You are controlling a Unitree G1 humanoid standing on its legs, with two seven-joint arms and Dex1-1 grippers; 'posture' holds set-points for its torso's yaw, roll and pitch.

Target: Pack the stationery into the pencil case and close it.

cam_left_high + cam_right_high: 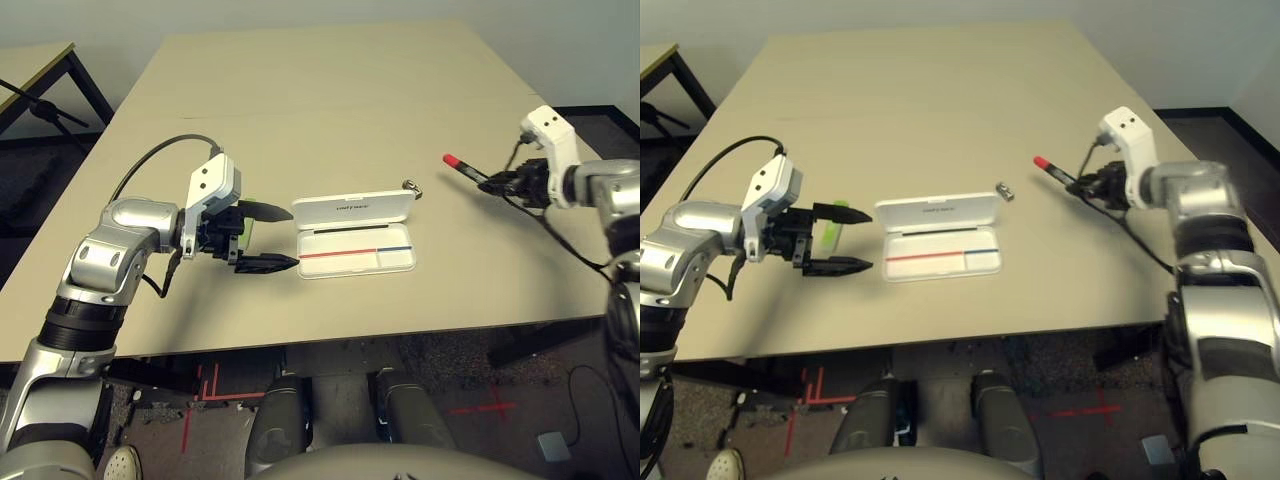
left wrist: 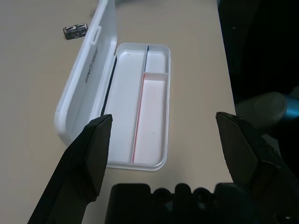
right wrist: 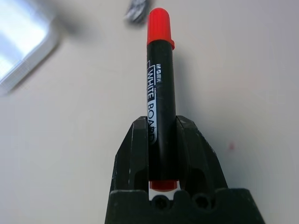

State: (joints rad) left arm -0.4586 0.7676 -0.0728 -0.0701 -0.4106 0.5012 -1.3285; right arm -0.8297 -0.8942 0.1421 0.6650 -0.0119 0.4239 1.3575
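— Sitting at a beige table (image 1: 330, 120), with dark floor beyond its edges and red tape marks below. Anything lying near the middle?

— Lying open near the middle: white pencil case (image 1: 357, 248), lid (image 1: 352, 208) tipped back toward the far side, tray showing a red and blue stripe (nothing packed inside so far). Resting just beyond the lid's right corner: tiny metal piece (image 1: 411, 187), touching nothing.

— And hovering on the left?

— Hovering just left of the case: left gripper (image 1: 268, 237), black fingers (image 2: 93, 154) spread wide apart, pointing toward the tray, gripping nothing. Peeking out green behind those fingers: light-green bar (image 1: 836, 224), lying on the table.

— On the right?

— Hanging well right of the case, above the table: right gripper (image 3: 163, 140), fingers clamped together on a red marker (image 3: 160, 88). Pointing outward past the fingertips: red cap, black barrel reading "WHITE BOARD", aimed leftward toward the metal piece.
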